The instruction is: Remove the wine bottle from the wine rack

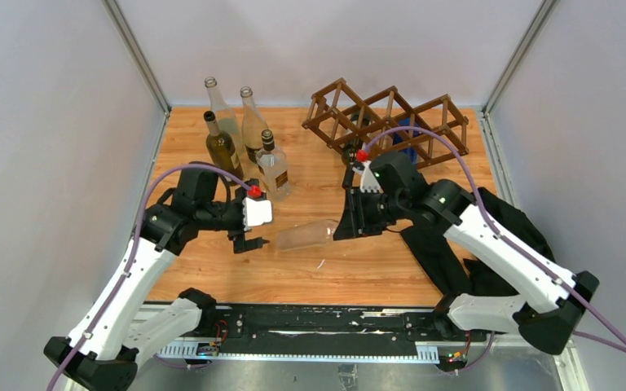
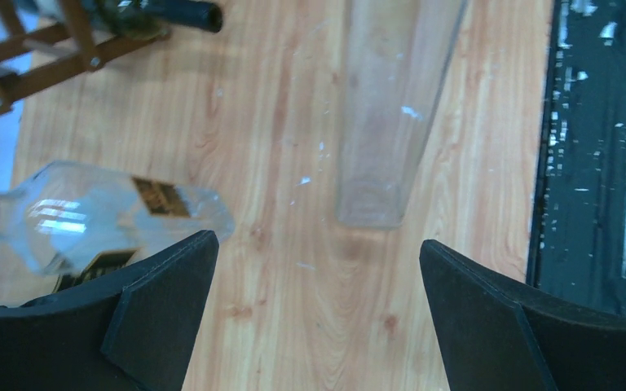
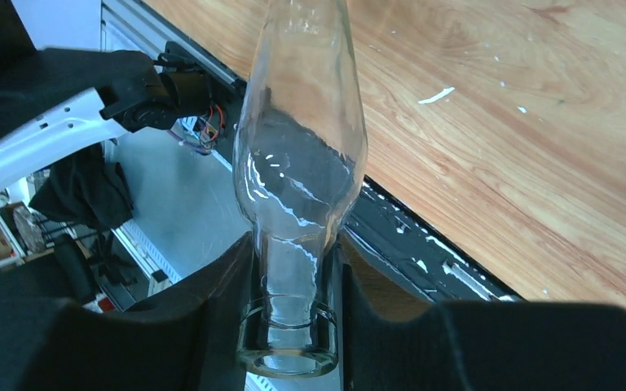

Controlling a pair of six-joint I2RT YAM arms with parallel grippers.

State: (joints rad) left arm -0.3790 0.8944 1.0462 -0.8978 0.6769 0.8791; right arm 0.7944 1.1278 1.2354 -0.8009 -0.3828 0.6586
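Glossy clear-glass wine bottle (image 3: 301,163) — matt black fingers (image 3: 212,342) — smooth wood-grain table (image 1: 359,269).

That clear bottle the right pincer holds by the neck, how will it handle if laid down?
The bottle looks empty, so probably light. Smooth glass held only at the neck by the right pincer may slip or pivot. Its round body would likely roll.

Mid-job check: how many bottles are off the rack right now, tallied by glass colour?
Clear: 4 (tall back bottle, second tall bottle, black-capped bottle, held bottle in the right end effector)
Dark green: 1 (dark bottle)
Total: 5
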